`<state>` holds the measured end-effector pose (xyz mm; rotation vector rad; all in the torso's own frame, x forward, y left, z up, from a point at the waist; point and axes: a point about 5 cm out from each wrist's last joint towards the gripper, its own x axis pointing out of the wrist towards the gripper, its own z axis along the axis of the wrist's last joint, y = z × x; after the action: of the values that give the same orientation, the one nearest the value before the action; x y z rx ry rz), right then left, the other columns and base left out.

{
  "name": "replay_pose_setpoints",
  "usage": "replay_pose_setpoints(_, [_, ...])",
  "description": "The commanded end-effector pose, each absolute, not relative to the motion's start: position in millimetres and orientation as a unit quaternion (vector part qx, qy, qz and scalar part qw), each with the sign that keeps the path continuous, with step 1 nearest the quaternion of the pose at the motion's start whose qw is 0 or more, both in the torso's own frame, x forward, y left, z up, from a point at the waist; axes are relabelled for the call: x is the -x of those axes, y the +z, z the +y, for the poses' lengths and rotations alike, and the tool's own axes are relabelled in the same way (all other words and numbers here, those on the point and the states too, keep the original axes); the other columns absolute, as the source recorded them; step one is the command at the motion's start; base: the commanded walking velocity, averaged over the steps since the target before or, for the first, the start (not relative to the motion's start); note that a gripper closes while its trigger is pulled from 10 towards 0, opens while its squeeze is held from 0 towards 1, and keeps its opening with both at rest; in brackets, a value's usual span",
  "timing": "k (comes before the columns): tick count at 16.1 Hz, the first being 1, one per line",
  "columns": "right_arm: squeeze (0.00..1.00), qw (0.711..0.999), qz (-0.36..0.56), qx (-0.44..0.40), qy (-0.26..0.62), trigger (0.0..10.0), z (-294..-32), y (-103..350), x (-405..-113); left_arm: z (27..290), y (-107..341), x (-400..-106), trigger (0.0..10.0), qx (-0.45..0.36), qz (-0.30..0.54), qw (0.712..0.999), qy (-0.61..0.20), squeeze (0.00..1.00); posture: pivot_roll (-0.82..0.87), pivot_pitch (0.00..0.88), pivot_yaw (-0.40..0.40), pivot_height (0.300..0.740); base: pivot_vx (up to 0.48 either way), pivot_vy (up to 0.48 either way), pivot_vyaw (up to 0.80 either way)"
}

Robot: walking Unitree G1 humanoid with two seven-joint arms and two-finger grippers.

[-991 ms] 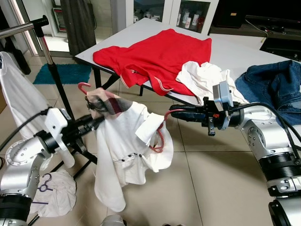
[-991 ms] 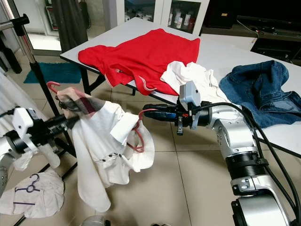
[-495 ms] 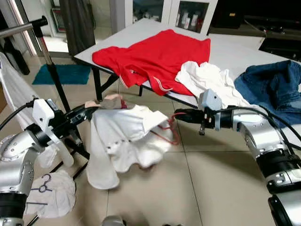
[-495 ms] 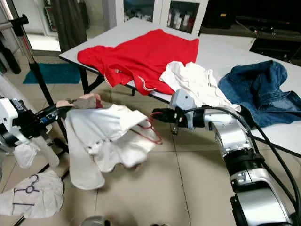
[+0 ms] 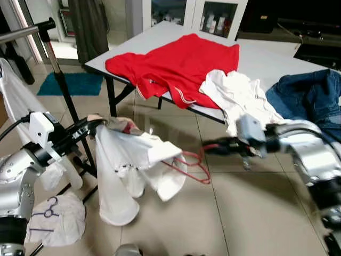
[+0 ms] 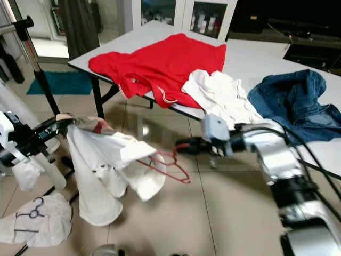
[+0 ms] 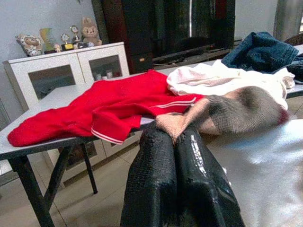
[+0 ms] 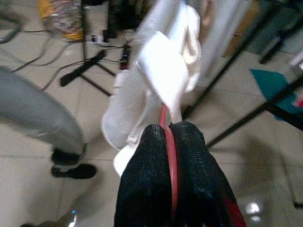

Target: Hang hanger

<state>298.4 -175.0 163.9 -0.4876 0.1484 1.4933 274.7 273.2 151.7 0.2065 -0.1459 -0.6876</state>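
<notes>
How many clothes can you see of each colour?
White: 4 (held white shirt, crumpled white top on table, white cloth with purple hanger on floor, white garment hanging from the rack)
Red: 1 (red shirt on table)
Blue: 1 (blue denim jeans)
Total: 6
</notes>
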Motion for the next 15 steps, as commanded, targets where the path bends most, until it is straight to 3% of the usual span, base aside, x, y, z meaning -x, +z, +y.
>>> replay_pose_setpoints(1, [0.0,0.688,0.065,0.221,0.688,0.0,-178,171,-293,278,152,-275,0.0,-0.111,-0.069,0.937,-0.325,0.0,0.1,0.0,-0.069,0.74,0.0,0.0,0.0])
replay_pose_setpoints(4, [0.0,0.675,0.043,0.201,0.708,0.0,-178,186,-289,284,135,-271,0.0,-0.115,-0.038,0.942,-0.313,0.0,0.09,0.005,-0.07,0.74,0.0,0.0,0.0])
replay_pose_setpoints(7, [0.0,0.626,0.105,0.271,0.724,0.0,-183,169,-277,279,141,-273,0.0,-0.118,-0.062,0.941,-0.312,0.0,0.09,0.005,-0.079,0.74,0.0,0.0,0.0])
replay_pose_setpoints(8, [0.0,0.632,0.131,0.299,0.703,0.0,-182,156,-281,275,149,-276,0.0,-0.109,-0.083,0.939,-0.317,0.0,0.1,0.005,-0.084,0.74,0.0,0.0,0.0])
replay_pose_setpoints(10, [0.0,0.68,0.156,0.324,0.639,0.0,-172,142,-300,265,158,-280,0.0,-0.103,-0.103,0.932,-0.331,0.0,0.1,0.006,-0.089,0.74,0.0,0.0,0.0])
replay_pose_setpoints(12, [0.0,0.699,0.158,0.34,0.608,0.0,-160,138,-310,256,161,-280,0.0,-0.105,-0.114,0.926,-0.345,0.0,0.09,0.014,-0.088,0.74,0.0,0.0,0.0])
replay_pose_setpoints(15, [0.0,0.646,0.157,0.369,0.65,0.0,-152,130,-299,254,162,-281,0.0,-0.124,-0.11,0.923,-0.347,0.0,0.09,0.027,-0.085,0.74,0.0,0.0,0.0])
